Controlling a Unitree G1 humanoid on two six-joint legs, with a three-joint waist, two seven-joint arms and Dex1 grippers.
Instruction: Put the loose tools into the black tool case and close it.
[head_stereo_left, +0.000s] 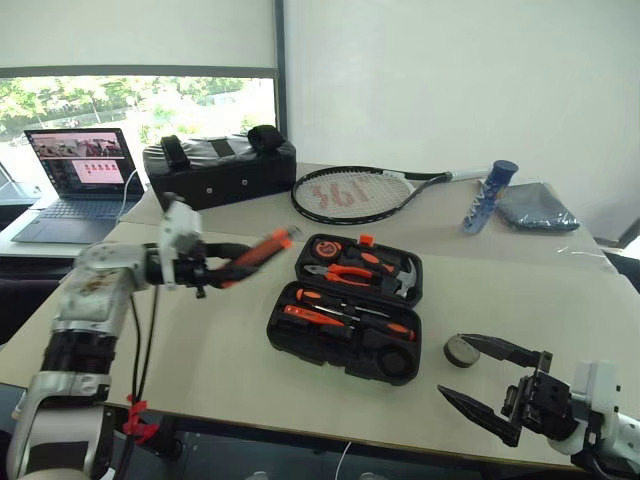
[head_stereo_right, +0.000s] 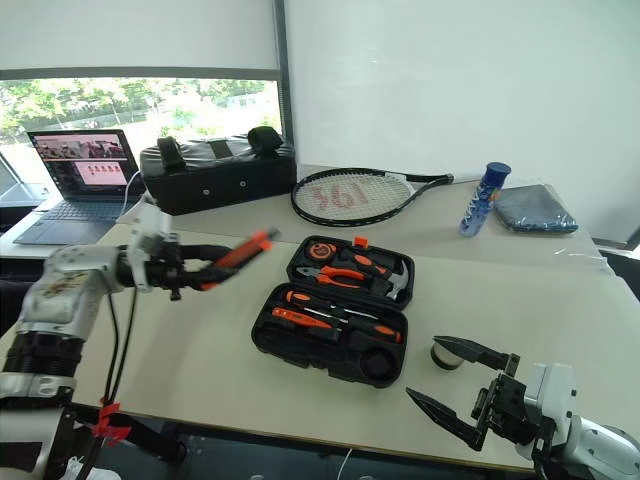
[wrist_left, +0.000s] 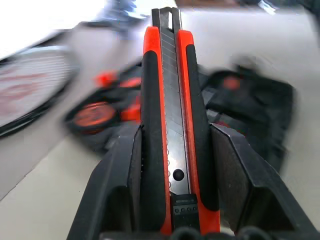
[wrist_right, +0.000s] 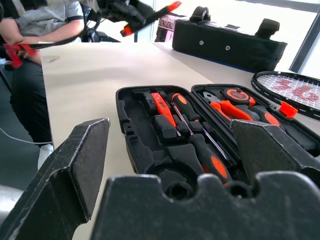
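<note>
Handling of the orange-and-black plastic utility knife is judged easy: it looks light, rigid and slim, and the left gripper clamps it by the rear of its body, above the beige table beside the open flat black moulded tool case. The right gripper hangs spread and empty near the small dark tape roll, just beside the case. Open tabletop lies between knife and case, but the near table edge runs close under the right gripper.
</note>
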